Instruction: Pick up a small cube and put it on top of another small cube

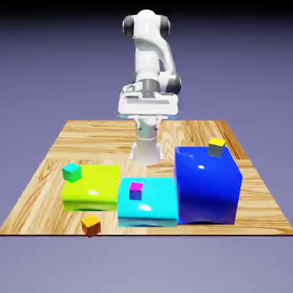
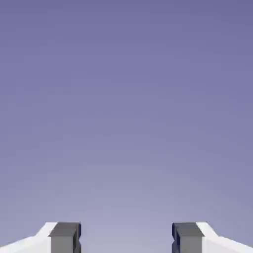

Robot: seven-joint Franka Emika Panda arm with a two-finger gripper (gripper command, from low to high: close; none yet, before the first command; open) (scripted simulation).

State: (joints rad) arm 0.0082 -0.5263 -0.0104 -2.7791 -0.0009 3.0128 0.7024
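Hand view shows only the spread tool, not the orange-brown cube.

Claw spread wide, empty, raised.

I saw even, bright rendered light | white glare spots on the blue block and cyan block | backdrop darkened toward the exterior view's top | edges slightly soft, hand view evenly lit.
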